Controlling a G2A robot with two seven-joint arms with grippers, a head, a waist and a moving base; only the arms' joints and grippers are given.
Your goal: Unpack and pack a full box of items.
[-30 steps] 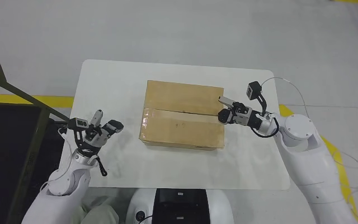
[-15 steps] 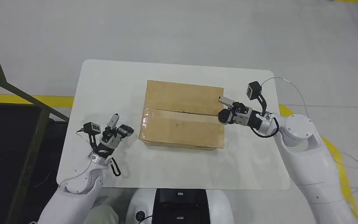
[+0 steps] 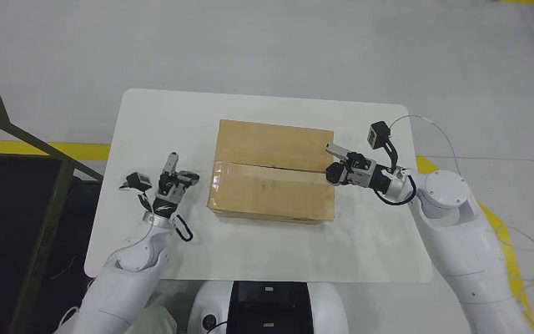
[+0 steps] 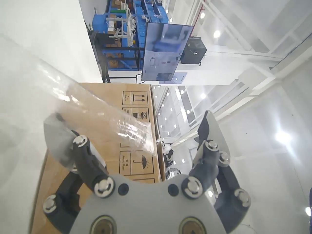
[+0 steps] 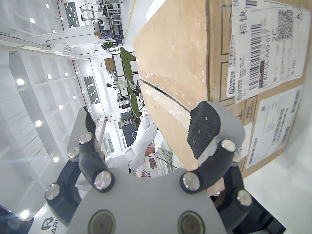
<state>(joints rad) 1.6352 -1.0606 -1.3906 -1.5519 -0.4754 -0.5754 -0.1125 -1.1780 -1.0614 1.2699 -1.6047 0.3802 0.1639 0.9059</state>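
Note:
A closed brown cardboard box (image 3: 271, 179) sits in the middle of the white table (image 3: 167, 117), its top flaps meeting in a taped seam. My left gripper (image 3: 178, 178) is open just off the box's left end; in its wrist view the box's printed end (image 4: 136, 113) and a strip of clear tape (image 4: 102, 110) lie between the open fingers (image 4: 209, 132). My right gripper (image 3: 334, 161) is open at the box's right end by the seam. One black pad (image 5: 204, 127) sits at the box's upper edge (image 5: 175, 49), above the shipping labels (image 5: 265, 44).
Bare table runs all round the box, widest to its left and right. A dark green frame (image 3: 33, 150) stands off the table's left side, and a yellow floor line (image 3: 50, 149) passes behind it.
My left arm has swung rightward, bringing its gripper from the table's left edge close to the box's left end. The right arm and the box have stayed still.

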